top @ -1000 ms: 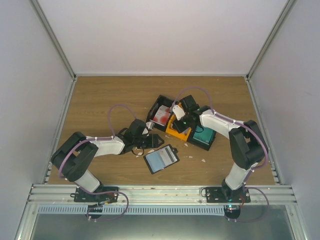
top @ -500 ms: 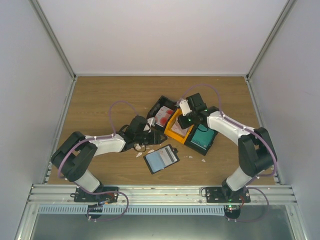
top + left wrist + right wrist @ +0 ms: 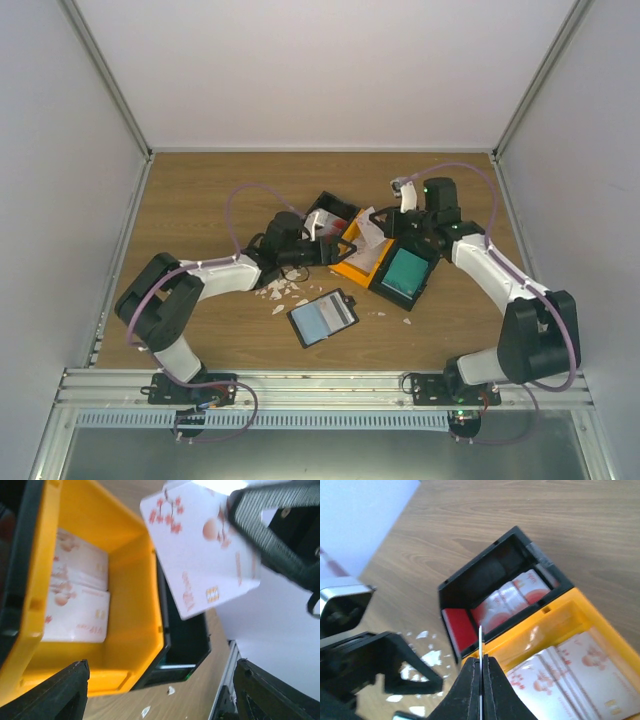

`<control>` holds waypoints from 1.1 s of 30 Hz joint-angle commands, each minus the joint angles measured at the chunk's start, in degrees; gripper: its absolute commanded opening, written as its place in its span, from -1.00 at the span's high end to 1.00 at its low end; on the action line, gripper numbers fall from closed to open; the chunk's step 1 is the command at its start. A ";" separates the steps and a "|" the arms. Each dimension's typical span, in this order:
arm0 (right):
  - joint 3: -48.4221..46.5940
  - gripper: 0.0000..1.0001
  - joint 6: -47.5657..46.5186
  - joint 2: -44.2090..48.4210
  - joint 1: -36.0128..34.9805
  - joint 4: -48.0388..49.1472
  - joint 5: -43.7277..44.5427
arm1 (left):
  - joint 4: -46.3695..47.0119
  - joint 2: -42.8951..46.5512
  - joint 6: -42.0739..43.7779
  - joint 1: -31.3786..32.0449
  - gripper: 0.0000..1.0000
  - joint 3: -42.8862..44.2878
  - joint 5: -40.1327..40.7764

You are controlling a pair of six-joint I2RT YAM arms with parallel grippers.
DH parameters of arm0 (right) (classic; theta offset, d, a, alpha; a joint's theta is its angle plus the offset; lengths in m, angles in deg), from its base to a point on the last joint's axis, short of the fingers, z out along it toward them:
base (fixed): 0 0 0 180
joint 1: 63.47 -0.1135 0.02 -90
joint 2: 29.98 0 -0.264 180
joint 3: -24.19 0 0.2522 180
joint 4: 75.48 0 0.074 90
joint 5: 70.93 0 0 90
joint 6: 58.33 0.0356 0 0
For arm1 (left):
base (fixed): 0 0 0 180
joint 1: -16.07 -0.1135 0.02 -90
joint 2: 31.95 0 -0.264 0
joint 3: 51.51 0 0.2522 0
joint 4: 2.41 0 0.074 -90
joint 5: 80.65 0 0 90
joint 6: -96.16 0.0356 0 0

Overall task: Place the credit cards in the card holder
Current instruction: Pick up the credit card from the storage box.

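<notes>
One white, red-printed plastic card (image 3: 200,575) has been lifted above the orange plastic bin (image 3: 135,605) in the shut right end effector (image 3: 480,662), and the empty left end effector (image 3: 162,692) has been opened wide, suggesting a handover toward the black folding card holder (image 3: 323,317) on the desk (image 3: 200,200).

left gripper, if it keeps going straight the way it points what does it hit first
Probably the orange bin, its wall straight ahead of the open left gripper. The card in the shut right gripper hangs higher, likely off that line, though depth is unclear.
</notes>
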 commanded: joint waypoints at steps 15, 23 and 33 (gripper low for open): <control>14.70 0.99 25.40 8.14 2.84 24.80 -27.94 | 25.80 -3.37 -9.95 -0.47 -0.11 0.06 -9.56; 18.98 0.79 30.15 11.54 2.88 33.05 -31.97 | 28.26 0.85 -9.33 -0.38 0.87 -2.91 -11.72; 21.45 0.15 32.66 20.44 2.91 36.19 -29.83 | 23.62 11.38 -4.11 -0.38 1.00 -5.16 -17.86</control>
